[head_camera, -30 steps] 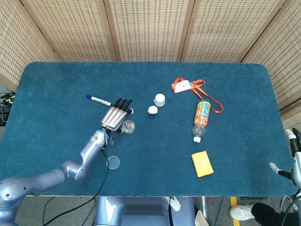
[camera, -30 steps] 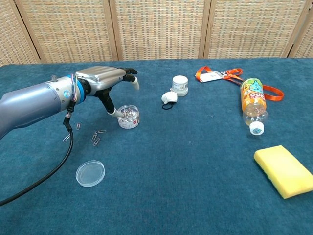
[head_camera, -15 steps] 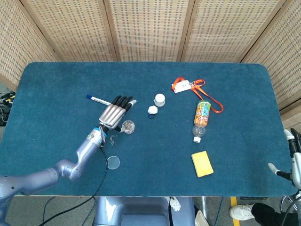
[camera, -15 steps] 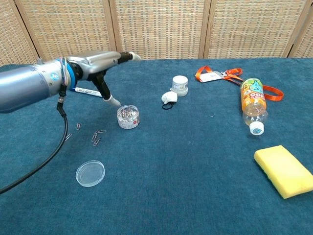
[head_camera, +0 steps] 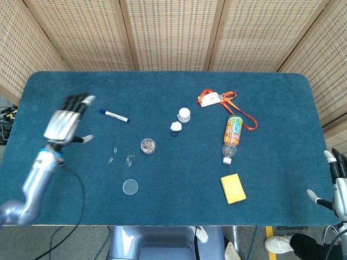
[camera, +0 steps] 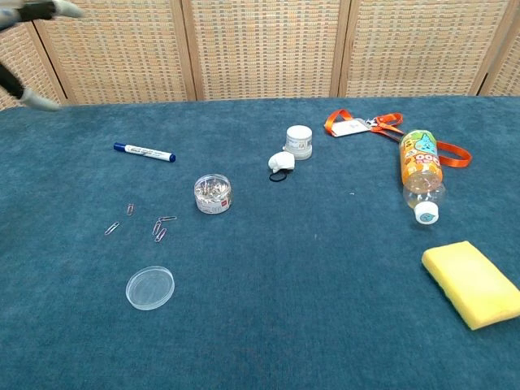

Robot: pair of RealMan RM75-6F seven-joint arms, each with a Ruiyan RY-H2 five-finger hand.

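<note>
Left hand [head_camera: 65,123] hangs spread and empty above the table's left edge, well apart from the open clip jar [head_camera: 147,144], loose clips [head_camera: 129,160] and lid [head_camera: 130,187]; advisable approach: pinch clips singly from above; right hand [head_camera: 337,187] open and empty.

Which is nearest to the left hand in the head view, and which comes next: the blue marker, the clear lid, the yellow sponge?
Measured from the left hand, at the table's left side:
1. Blue marker, just to its right, towards the far edge.
2. Clear lid, lying flat nearer the front edge.
3. Yellow sponge, far across on the right side.
</note>
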